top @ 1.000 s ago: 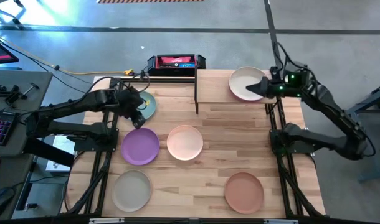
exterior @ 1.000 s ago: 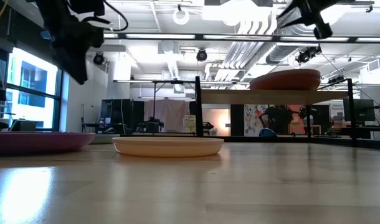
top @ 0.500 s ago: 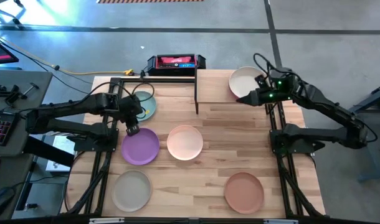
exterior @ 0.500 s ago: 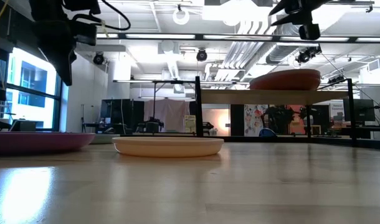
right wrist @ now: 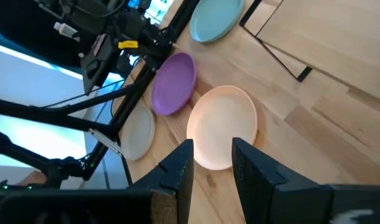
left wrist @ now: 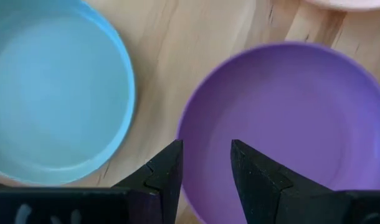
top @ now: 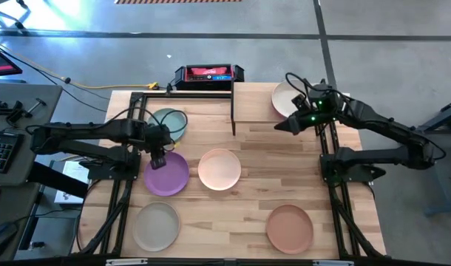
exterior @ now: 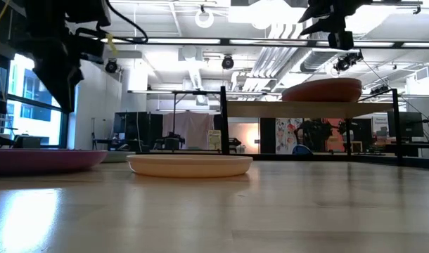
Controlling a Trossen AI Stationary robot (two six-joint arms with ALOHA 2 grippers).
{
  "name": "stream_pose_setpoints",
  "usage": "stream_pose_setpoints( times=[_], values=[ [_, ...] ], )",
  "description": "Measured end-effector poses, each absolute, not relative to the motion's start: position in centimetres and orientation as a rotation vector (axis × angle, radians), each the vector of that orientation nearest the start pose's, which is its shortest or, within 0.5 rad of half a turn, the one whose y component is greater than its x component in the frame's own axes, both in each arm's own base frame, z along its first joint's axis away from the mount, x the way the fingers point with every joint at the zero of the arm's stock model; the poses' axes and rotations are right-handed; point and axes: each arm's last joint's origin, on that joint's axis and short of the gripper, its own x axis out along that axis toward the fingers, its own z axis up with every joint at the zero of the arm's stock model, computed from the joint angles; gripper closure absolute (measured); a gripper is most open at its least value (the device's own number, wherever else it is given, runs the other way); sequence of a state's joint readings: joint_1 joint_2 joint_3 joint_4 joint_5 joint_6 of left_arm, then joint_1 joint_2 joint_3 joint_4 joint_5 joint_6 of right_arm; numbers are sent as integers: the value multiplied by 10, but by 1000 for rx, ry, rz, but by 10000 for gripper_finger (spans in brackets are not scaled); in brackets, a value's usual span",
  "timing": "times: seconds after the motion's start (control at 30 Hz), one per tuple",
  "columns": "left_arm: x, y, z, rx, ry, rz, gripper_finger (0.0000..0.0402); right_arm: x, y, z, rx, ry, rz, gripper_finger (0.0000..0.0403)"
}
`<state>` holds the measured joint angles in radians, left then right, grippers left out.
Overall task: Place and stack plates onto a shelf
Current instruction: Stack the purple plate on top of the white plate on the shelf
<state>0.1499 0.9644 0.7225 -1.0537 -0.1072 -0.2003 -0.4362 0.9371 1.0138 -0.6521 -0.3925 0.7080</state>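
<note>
- The shelf [top: 285,111] sits at the surface's far right corner, carrying one cream plate [top: 283,96] so far.
- Purple plate [left wrist: 289,124] lies flat on the surface beside the teal one [left wrist: 53,87]; my left fingers [left wrist: 205,168] hover parted at its rim, holding nothing, probably lining up a pinch.
- My right fingers [right wrist: 212,165] hang parted and empty near the shelf's front edge.

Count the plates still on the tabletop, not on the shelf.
5: teal plate back left, purple plate and peach plate mid-table, beige plate front left, terracotta plate front right. None looks hidden.
</note>
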Motion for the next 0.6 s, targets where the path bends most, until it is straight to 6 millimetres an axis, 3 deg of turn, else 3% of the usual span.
stream_pose_setpoints(
  times=[0.6],
  values=[
    [181,29,195,-234,1404,304,277,170,-68,344,899,481,-266,313]
  ],
)
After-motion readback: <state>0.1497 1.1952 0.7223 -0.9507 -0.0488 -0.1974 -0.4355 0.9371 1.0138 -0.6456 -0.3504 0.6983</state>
